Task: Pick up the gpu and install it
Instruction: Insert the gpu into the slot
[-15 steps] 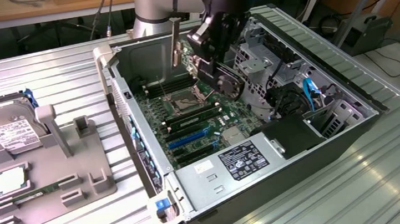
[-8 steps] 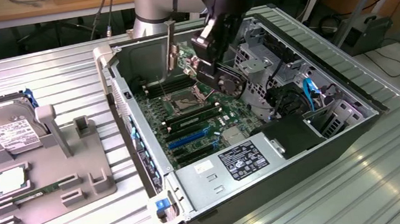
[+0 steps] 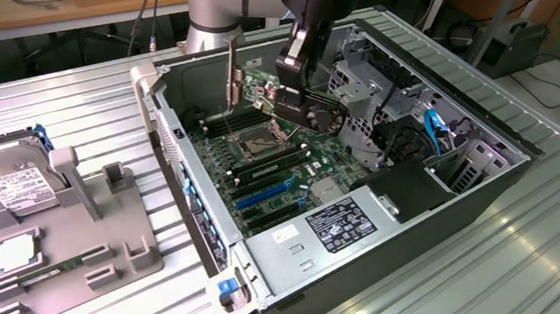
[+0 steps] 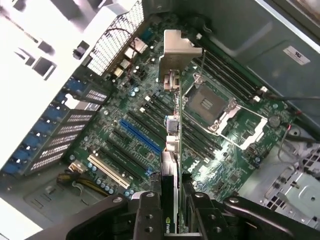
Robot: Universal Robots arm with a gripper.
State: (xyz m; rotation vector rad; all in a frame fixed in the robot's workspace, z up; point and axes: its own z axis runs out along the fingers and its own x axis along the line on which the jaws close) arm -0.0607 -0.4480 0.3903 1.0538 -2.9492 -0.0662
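Bare silver metal on the gpu (image 4: 175, 60) bracket, dull sheen, no paint. Matt black on the jaws, plastic or coated metal, can't tell which. Glossy green lacquer all over the motherboard (image 4: 220, 165). Plain grey sheet metal for the case (image 3: 199, 76), kinda satin. Ribbed shiny metal on the bench (image 3: 520, 257). Matt grey plastic tray (image 3: 110, 229); silver metal drive (image 3: 0, 167) with white paper label.
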